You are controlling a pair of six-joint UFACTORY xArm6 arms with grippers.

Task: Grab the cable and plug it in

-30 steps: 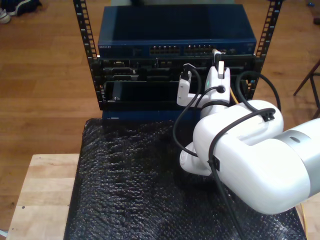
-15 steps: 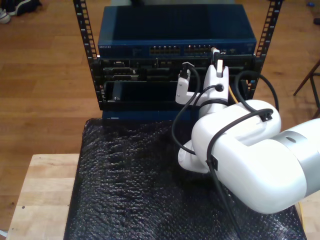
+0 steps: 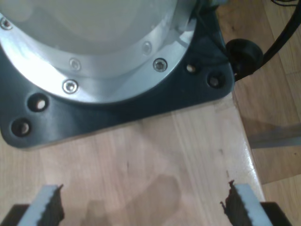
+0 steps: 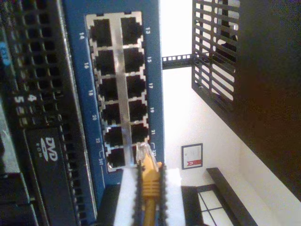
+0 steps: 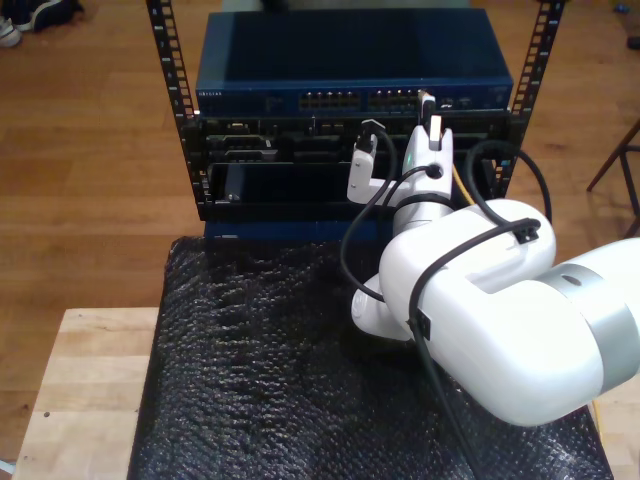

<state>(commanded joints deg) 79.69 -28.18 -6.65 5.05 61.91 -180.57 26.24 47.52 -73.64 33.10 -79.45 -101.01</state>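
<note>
The switch sits atop the rack, behind the mat — the mat lies on the table. My second gripper holds the cable just before the port block — plug tip at its end ports.

Glossy white arm, black cabling

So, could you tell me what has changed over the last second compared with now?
My second gripper, shut on the cable, has moved up and toward the exterior view's left, bringing the plug to the blue switch ports. The rack and the black mat stayed put.
</note>
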